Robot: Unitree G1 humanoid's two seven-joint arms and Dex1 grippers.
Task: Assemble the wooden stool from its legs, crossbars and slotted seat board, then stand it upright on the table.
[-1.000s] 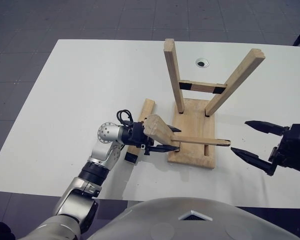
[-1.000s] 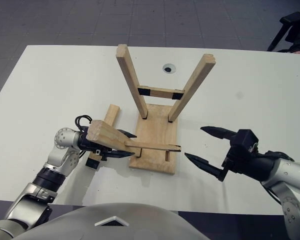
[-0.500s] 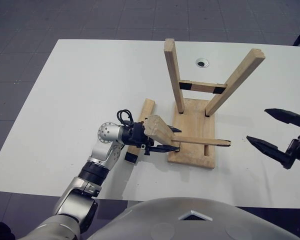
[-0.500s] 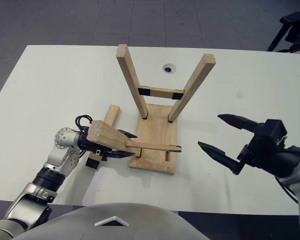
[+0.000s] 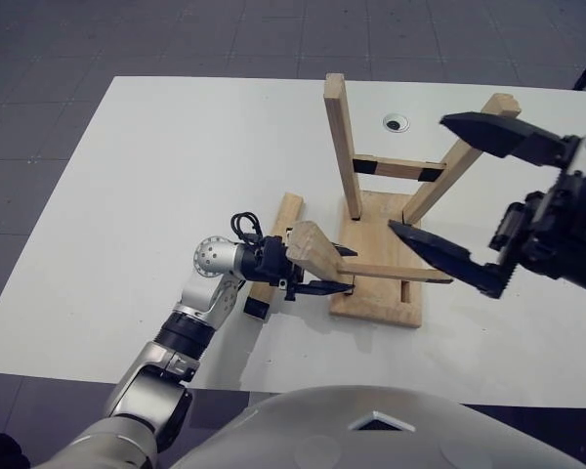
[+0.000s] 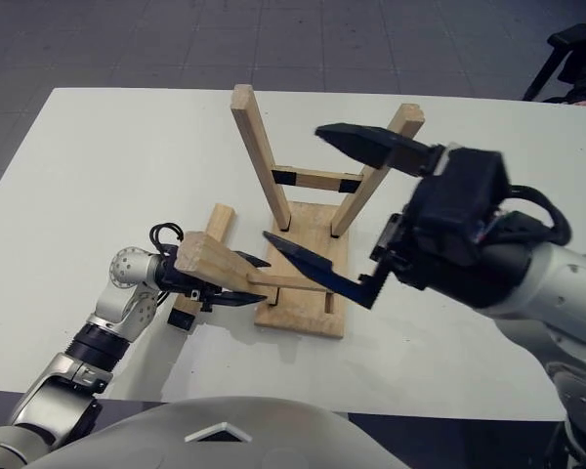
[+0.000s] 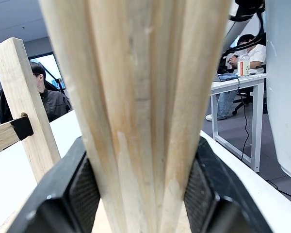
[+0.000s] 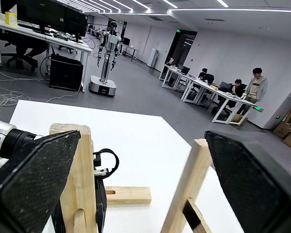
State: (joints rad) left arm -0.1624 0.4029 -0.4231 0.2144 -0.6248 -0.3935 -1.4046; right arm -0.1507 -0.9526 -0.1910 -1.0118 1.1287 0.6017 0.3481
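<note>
left eye view: left claw (image 5: 337,272) clamped on a leg (image 5: 311,249) standing in the near left slot of the seat board (image 5: 376,305) on the table (image 5: 156,166); right claw (image 5: 417,173) gapes wide above it. left wrist view: pads (image 7: 82,191) squeeze the leg's flat faces. right wrist view: fingers (image 8: 34,184) wide apart. stiff, light wood, probably; grip mid-shaft.

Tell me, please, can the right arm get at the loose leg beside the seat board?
Probably not directly: the left gripper, shut on its leg-and-crossbar piece, sits between the open right gripper and the loose leg.
</note>
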